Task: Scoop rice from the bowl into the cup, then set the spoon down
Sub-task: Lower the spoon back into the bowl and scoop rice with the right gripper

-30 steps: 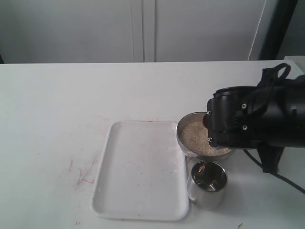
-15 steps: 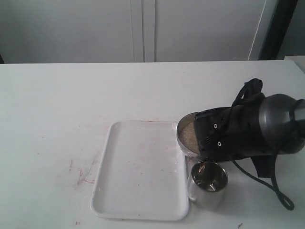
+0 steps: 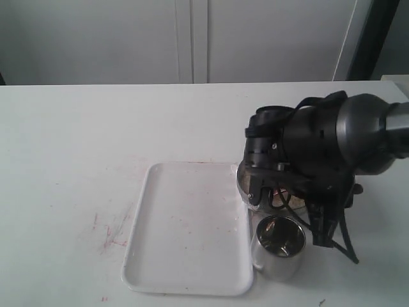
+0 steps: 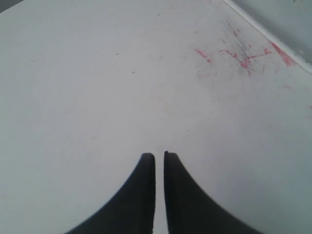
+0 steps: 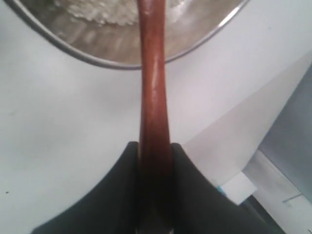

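Note:
My right gripper [image 5: 153, 146] is shut on the slim handle of the reddish-brown wooden spoon [image 5: 152, 92]. The handle runs out over the rim of the steel bowl [image 5: 97, 59], where whitish rice [image 5: 105, 9] lies; the scoop end is out of view. In the exterior view the right arm [image 3: 307, 153] covers nearly all of the bowl, leaving only a sliver of its left rim [image 3: 242, 187]. The steel cup [image 3: 280, 246] stands just in front of the bowl, upright. My left gripper [image 4: 159, 156] hangs slightly open over bare table with nothing in it.
A white rectangular tray [image 3: 188, 227] lies directly left of the bowl and cup. Red scribble marks [image 4: 234, 53] stain the white table [image 3: 96, 141] left of the tray. A loose black cable [image 3: 342, 246] hangs from the right arm beside the cup.
The right arm has swung and turned over the bowl, coming down and to the left. It now hides the rice that showed one second ago. Cup and tray have not moved.

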`<state>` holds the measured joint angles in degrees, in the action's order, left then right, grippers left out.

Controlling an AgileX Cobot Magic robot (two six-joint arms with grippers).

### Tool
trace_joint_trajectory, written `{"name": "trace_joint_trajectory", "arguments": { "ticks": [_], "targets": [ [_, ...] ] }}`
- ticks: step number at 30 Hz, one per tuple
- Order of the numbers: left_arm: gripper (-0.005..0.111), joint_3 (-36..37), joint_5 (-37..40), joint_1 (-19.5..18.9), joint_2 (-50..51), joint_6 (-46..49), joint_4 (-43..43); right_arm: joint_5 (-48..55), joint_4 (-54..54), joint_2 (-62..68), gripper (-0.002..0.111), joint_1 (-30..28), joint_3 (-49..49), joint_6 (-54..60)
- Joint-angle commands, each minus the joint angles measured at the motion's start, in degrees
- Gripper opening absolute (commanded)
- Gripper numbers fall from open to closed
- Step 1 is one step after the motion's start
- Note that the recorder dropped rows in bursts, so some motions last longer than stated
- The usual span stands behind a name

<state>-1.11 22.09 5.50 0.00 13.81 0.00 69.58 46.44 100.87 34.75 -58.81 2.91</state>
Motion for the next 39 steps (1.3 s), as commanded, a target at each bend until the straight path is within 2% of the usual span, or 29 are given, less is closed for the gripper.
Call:
{"name": "trace_joint_trajectory", "arguments": {
  "ticks": [1, 12, 20, 28, 39],
  "targets": [
    [0.014, 0.52, 2.80, 0.42, 0.00, -0.33, -0.32, 0.38, -6.50, -0.04, 0.000, -2.45, -2.13, 2.20],
    [0.014, 0.52, 2.80, 0.42, 0.00, -0.33, -0.32, -1.93, -21.94, -0.15, 0.000, -10.67, -2.35, 7.45],
    [0.014, 0.52, 2.80, 0.42, 0.00, -0.33, -0.32, -5.33, -23.80, -0.15, 0.000, -10.95, -2.49, 8.04],
    [0.014, 0.52, 2.80, 0.42, 0.00, -0.33, -0.32, -3.95, -24.26, -1.41, 0.000, -10.95, -5.02, 9.16],
    [0.014, 0.52, 2.80, 0.42, 0.00, -0.33, -0.32, -1.63, -35.99, -7.82, 0.000, -18.85, -5.77, 15.84]
  ]
}}
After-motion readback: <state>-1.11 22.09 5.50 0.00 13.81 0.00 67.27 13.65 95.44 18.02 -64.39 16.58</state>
